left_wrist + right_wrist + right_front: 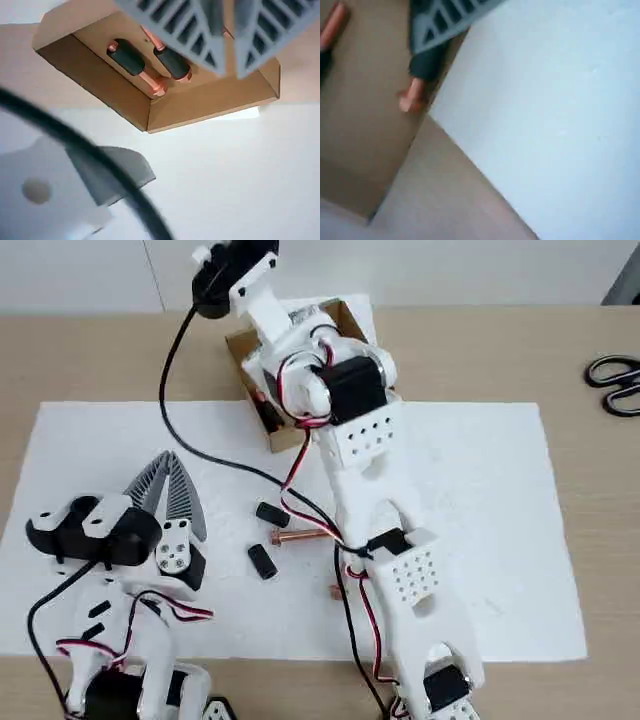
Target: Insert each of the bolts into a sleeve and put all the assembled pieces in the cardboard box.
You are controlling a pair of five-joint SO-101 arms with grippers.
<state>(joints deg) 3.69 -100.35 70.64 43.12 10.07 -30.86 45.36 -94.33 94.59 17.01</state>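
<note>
Nearest the lens on the left, my left gripper (167, 456) sits over the white sheet (480, 500), its jaws all but closed on nothing. Right of it, close together, lie a near sleeve (262, 561), a far sleeve (272, 512) and a loose bolt (300, 537). Farther right, my right gripper (431, 42) hangs over the cardboard box (240, 350), open and empty. I judge these parts light, stiff and smooth, apt to roll. The sleeve's matte middle looks the surest hold, not the slick bolt ends.
</note>
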